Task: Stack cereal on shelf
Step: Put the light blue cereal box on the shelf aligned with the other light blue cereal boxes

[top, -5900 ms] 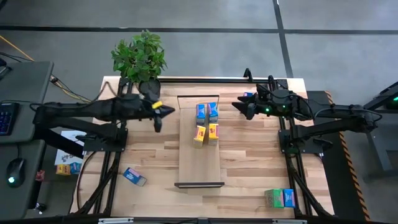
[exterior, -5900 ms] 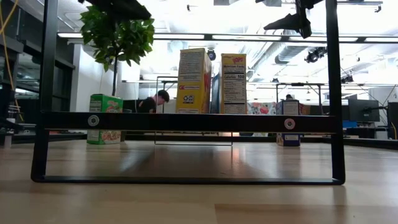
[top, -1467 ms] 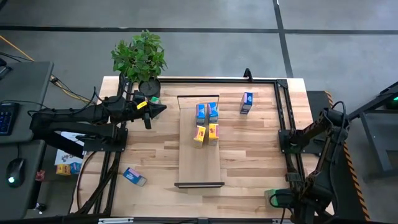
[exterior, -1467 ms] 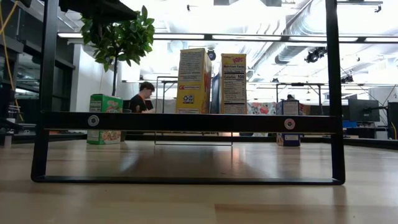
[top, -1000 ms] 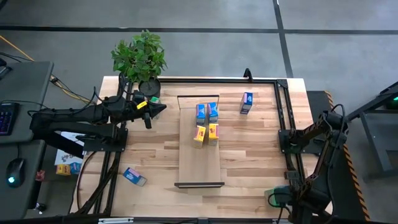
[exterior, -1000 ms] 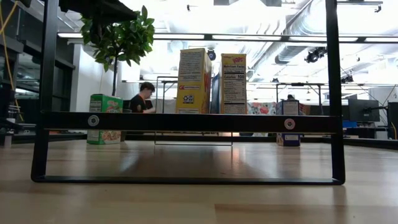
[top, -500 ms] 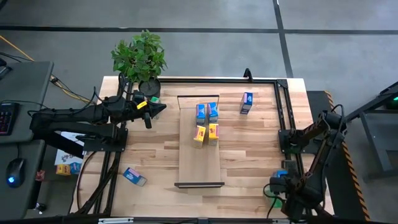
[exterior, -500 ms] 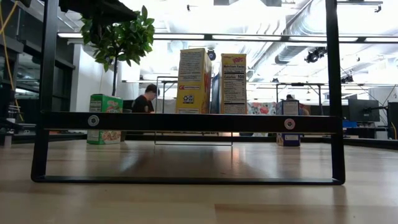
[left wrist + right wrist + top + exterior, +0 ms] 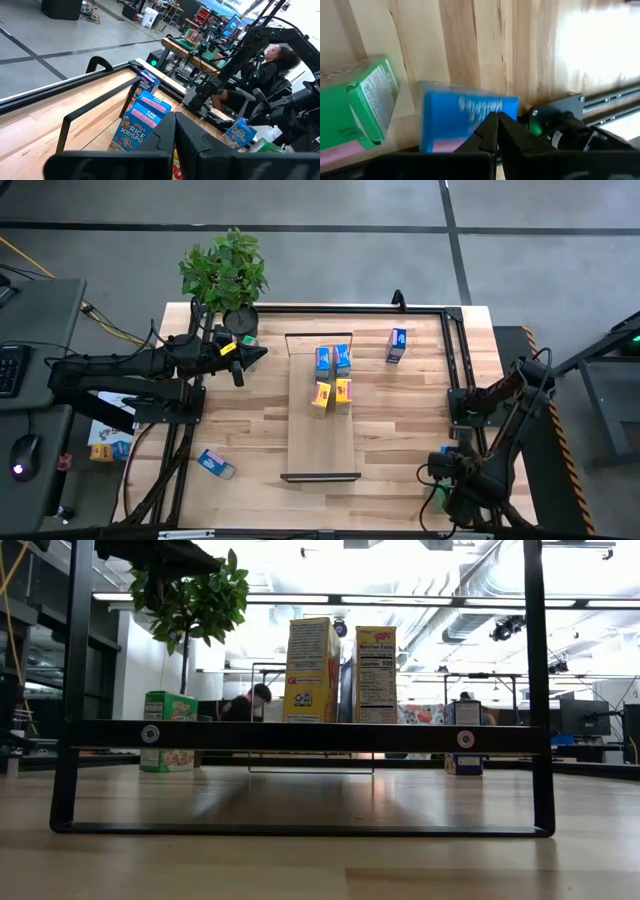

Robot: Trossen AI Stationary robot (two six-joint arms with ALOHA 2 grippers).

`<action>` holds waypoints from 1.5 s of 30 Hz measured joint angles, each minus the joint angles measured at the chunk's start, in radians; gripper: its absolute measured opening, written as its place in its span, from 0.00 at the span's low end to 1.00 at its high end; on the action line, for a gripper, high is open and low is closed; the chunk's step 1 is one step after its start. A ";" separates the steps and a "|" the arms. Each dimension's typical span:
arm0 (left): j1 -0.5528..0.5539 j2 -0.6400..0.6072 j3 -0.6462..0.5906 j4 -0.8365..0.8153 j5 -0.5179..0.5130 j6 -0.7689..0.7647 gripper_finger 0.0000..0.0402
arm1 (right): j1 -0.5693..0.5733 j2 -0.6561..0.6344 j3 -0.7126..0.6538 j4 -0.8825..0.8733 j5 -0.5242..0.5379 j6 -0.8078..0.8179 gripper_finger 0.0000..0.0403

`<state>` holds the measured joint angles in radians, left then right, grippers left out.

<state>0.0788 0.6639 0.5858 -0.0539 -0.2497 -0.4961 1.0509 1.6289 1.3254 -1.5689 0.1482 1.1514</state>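
Blue cereal box (image 9: 465, 117) is held off the table by the right gripper (image 9: 496, 131) (fingers pressed together on a thin edge).

Four upright cereal boxes (image 9: 332, 377) stand on the light-wood shelf (image 9: 322, 440).

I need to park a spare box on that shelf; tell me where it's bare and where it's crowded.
The shelf is bare from the two yellow boxes to its near bracket. The far half is crowded: two blue boxes stand just behind the yellow pair, leaving only a short strip before the far bracket.
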 joint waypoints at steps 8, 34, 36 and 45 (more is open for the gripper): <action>0.000 0.000 0.000 0.004 0.000 -0.001 0.00 | 0.026 0.000 0.000 -0.002 -0.015 0.063 0.00; 0.000 0.000 0.000 0.060 0.002 -0.008 0.00 | -0.041 -0.581 -0.233 0.066 -0.043 1.016 0.02; 0.000 0.000 0.000 0.060 0.003 0.002 0.00 | -0.041 -0.581 -0.233 0.092 -0.077 1.056 0.08; 0.000 0.000 0.000 0.059 0.004 0.011 0.00 | -0.046 -0.575 -0.233 0.200 -0.155 1.187 0.57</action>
<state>0.0790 0.6640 0.5858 0.0051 -0.2459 -0.4847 1.0052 1.0537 1.0920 -1.3685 -0.0071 2.3380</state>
